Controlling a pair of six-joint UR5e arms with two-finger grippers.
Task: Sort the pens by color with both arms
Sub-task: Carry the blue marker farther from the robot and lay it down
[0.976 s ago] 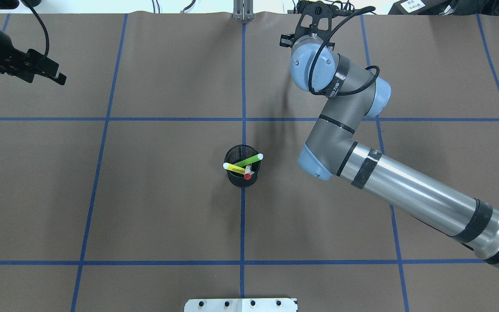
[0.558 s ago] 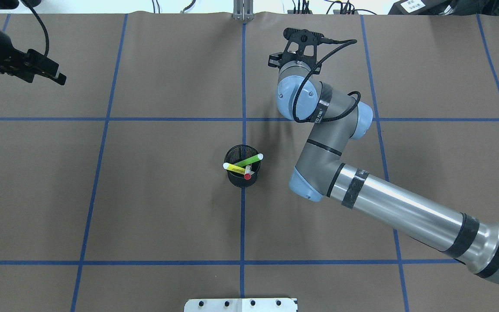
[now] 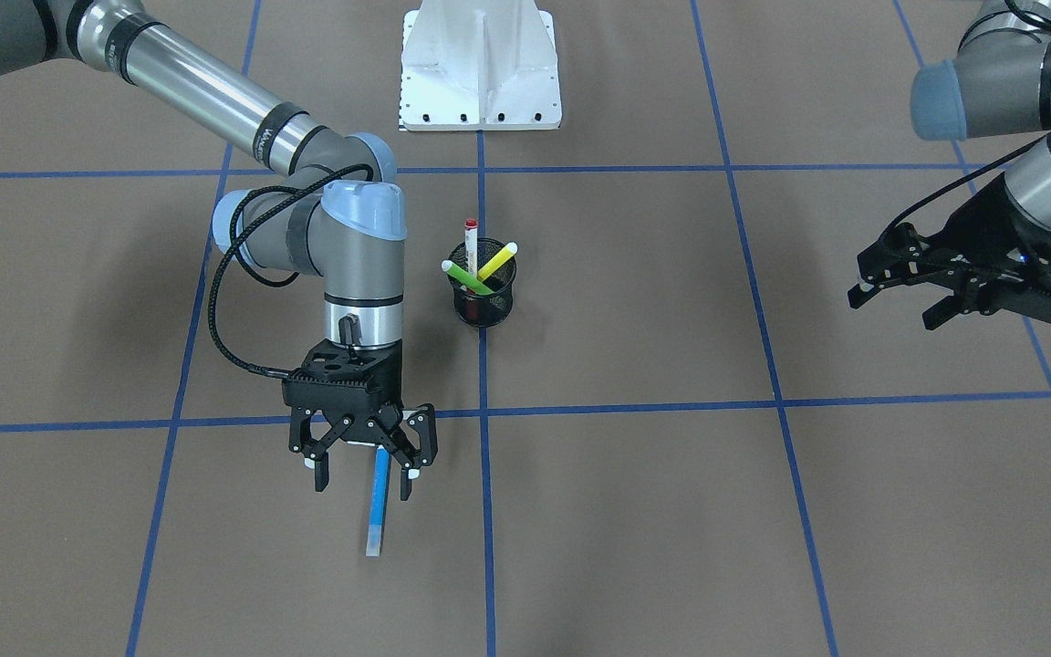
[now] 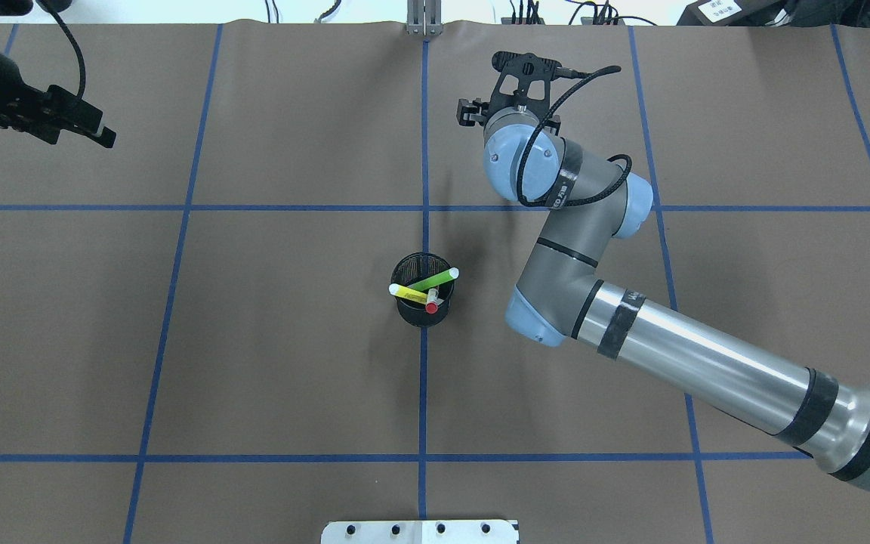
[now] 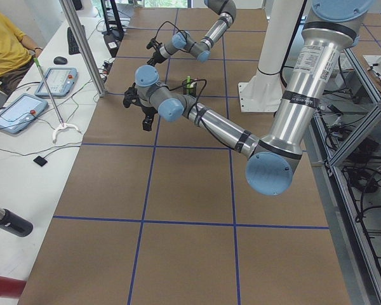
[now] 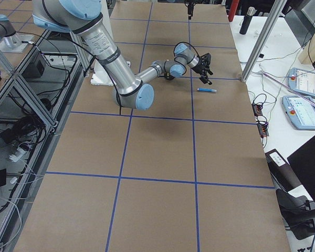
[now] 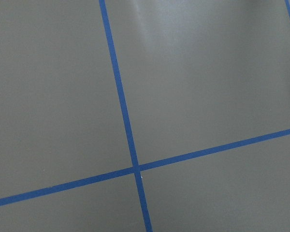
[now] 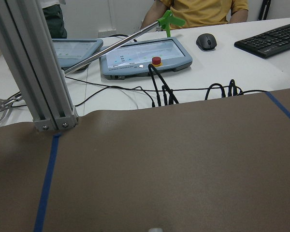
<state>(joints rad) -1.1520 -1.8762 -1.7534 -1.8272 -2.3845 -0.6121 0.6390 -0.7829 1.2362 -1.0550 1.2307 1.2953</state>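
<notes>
Pens (image 3: 468,276), where are they?
— Blue pen (image 3: 377,511) lies flat near the worktop's far edge, under the right gripper (image 3: 363,484), its jaws apart. Three stand in the cup (image 3: 483,306).
— Light, hard, slippery, I think. Pinch its middle.

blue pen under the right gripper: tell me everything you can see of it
The blue pen is a slim marker, plastic by the look, with a blue barrel and a paler tip at the operators' end. It lies flat on the brown table cover, pointing roughly away from the robot. The right gripper hangs open over its robot-side end and hides that end in the front view. The right side view seems to show a gap, so only the table touches it.
</notes>
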